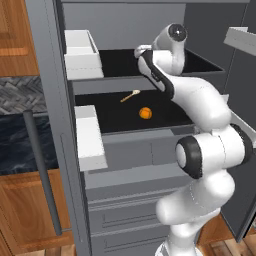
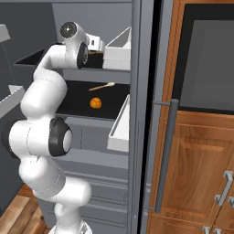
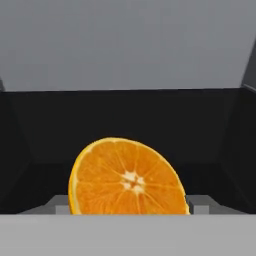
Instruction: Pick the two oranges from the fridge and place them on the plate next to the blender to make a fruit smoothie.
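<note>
The fridge (image 1: 125,165) stands open with black shelves. My arm reaches onto the upper shelf (image 1: 117,62). In the hand view a cut orange (image 3: 127,177), its flat face toward the camera, sits between my gripper's (image 3: 129,204) fingertips (image 3: 59,203), and both tips touch its sides. The hand (image 2: 93,43) shows at the upper shelf in the right base view, where only a thin edge of the held fruit shows. A second, round orange (image 1: 145,113) (image 2: 95,103) lies on the lower shelf below. The plate and the blender are out of view.
A thin wooden spoon (image 1: 131,95) (image 2: 103,86) lies behind the round orange. White door bins (image 1: 82,55) (image 2: 119,125) flank the shelves. The door's dark bar handle (image 1: 42,175) is at left. Wood cabinets and a black-fronted microwave (image 2: 210,64) stand at right.
</note>
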Controlling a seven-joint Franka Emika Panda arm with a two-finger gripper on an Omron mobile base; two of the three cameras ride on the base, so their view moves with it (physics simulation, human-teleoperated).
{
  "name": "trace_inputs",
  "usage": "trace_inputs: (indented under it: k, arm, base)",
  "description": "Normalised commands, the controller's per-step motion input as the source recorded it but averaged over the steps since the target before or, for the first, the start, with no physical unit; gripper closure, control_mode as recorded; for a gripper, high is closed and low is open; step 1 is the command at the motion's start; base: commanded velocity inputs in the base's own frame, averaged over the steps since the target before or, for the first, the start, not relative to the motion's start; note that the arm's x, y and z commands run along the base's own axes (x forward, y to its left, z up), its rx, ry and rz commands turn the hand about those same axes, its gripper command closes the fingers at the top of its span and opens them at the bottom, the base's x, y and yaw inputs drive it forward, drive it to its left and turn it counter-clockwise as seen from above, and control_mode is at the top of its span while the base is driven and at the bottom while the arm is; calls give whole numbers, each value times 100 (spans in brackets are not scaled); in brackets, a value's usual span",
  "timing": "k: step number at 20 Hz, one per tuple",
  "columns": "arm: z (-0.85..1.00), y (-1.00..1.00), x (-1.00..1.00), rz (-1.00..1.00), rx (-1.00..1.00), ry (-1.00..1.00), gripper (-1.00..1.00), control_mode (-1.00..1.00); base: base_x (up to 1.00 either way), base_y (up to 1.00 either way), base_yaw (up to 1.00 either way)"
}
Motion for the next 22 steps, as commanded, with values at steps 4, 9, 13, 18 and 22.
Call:
trace_inputs:
  k: [4, 9, 13, 18, 22]
  arm:
    - [0, 1, -100, 2, 0, -33, 100, -100]
    - [3, 0, -100, 1, 0, -17, 100, -100]
    - [19, 4, -100, 2, 0, 0, 100, -100]
    - [24, 10, -100, 3, 0, 15, 100, -100]
    - [4, 11, -100, 5, 0, 53, 100, -100]
  base:
    - [0, 0, 0]
    - [0, 0, 0]
    - [0, 0, 0]
    - [0, 0, 0]
    - [0, 0, 0]
